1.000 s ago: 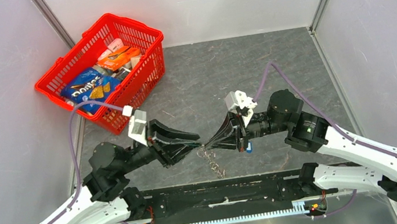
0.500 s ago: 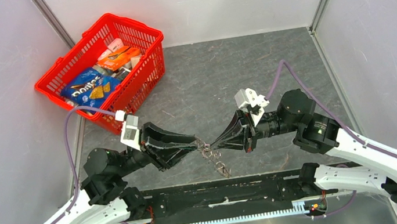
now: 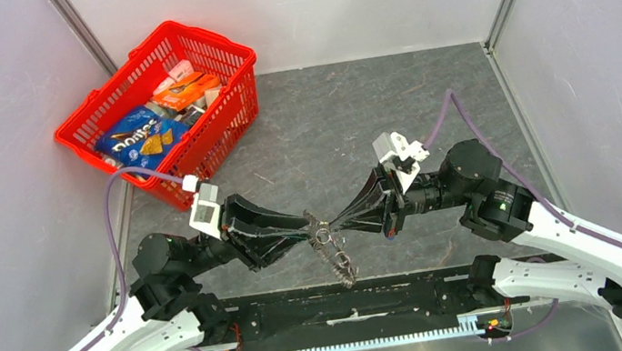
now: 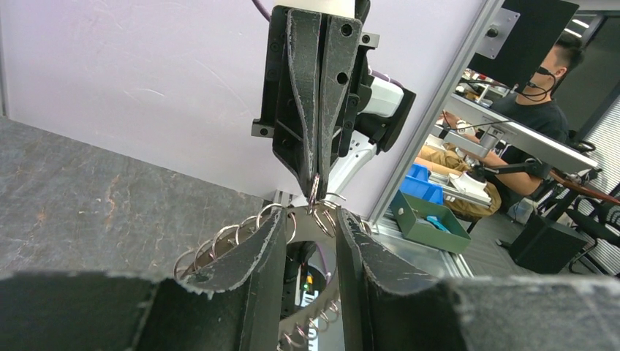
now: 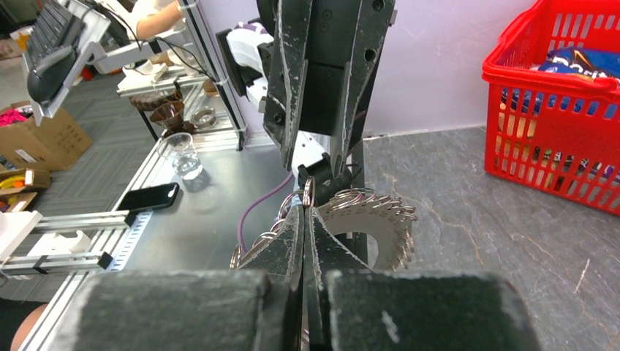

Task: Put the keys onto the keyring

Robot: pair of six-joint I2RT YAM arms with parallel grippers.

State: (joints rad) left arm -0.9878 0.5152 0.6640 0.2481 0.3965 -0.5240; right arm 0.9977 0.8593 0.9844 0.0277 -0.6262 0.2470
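Observation:
The keys (image 3: 339, 265) are a silvery toothed wheel edged with small rings, hanging just below where both fingertips meet. My left gripper (image 3: 309, 228) reaches in from the left. In the left wrist view its jaws (image 4: 311, 219) stand a narrow gap apart with the wheel's top rim between them, and the wheel's lower band (image 4: 322, 307) shows through the gap. My right gripper (image 3: 333, 225) comes from the right, shut on a small keyring (image 5: 308, 190) at its tips (image 5: 304, 212), beside the wheel (image 5: 373, 219). I cannot make out the blue-headed key.
A red basket (image 3: 211, 39) of snack packs stands at the back left and also shows in the right wrist view (image 5: 541, 80). Grey walls enclose the table on three sides. A black rail (image 3: 344, 304) runs along the near edge between the arm bases.
Both wrists have drawn slightly outward and turned, while the fingertips stay together over the keys. The hanging wheel has swung a little. Neither hold has changed.

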